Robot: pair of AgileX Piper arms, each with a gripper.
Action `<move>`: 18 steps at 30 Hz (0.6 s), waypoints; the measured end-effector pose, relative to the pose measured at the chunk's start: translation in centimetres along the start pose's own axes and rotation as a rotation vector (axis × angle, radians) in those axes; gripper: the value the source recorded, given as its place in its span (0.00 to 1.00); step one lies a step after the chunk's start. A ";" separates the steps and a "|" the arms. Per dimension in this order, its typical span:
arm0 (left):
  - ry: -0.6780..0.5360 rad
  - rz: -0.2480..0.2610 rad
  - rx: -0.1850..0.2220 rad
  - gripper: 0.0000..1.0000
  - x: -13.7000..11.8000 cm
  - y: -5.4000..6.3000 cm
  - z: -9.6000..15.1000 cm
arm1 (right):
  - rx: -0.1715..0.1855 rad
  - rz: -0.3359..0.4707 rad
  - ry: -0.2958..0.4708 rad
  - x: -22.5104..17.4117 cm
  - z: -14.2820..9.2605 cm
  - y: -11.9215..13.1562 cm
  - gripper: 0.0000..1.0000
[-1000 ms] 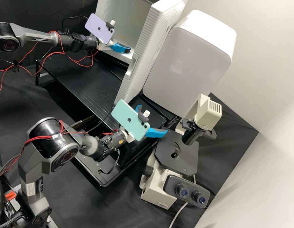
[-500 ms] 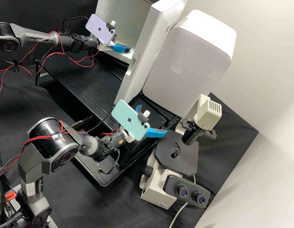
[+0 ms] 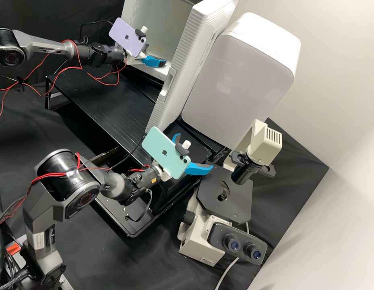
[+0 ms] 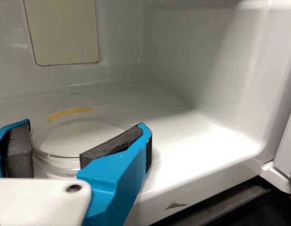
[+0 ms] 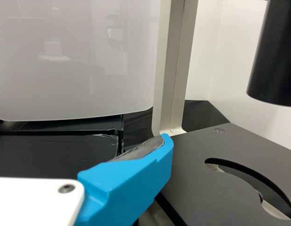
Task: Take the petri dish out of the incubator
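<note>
1. The left arm comes in from the upper left of the high view. Its left gripper (image 3: 153,61) is at the mouth of the incubator (image 3: 162,20), whose ribbed white door (image 3: 191,60) stands swung open.
2. In the left wrist view, the petri dish (image 4: 74,136) sits flat on the white incubator floor (image 4: 206,141), low in the left half of the frame. It is clear and round, with a yellowish streak along its far rim.
3. The left gripper's blue fingers (image 4: 121,169) are spread wide, one on each side of the dish, so the dish lies between the dark pads. The jaws stand open around it. I cannot make out whether either pad touches the dish wall.
4. The right arm fills the lower left of the high view. Its right gripper (image 3: 201,168) is near the centre of the frame, just above the edge of the black stage (image 3: 225,197) of the microscope (image 3: 219,237).
5. The right gripper is wide open.
6. A large smooth white box (image 3: 243,80) stands to the right of the open door, and a black ribbed shelf (image 3: 110,104) runs beneath the incubator.
</note>
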 end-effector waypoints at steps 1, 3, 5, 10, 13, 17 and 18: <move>0.000 0.000 0.000 0.00 0.0 0.0 0.0 | 0.000 0.000 0.000 0.0 0.0 0.0 1.00; 0.000 0.000 0.000 0.00 0.0 0.0 0.0 | 0.000 0.000 0.000 0.0 0.0 0.0 1.00; 0.000 0.000 0.000 0.00 0.0 0.0 0.0 | 0.000 0.000 0.000 0.0 0.0 0.0 1.00; -0.002 -0.003 0.005 0.00 0.0 -0.3 -0.1 | 0.000 0.000 0.000 0.0 0.0 0.0 1.00; -0.011 0.004 0.016 0.00 -0.3 -0.5 0.0 | 0.000 0.000 0.000 0.0 0.0 0.0 1.00; -0.023 0.019 0.016 0.00 -1.1 -0.6 0.2 | 0.000 0.000 0.000 0.0 0.0 0.0 1.00; -0.031 0.023 0.037 0.00 -1.4 -0.7 0.3 | 0.000 0.000 0.000 0.0 0.0 0.0 1.00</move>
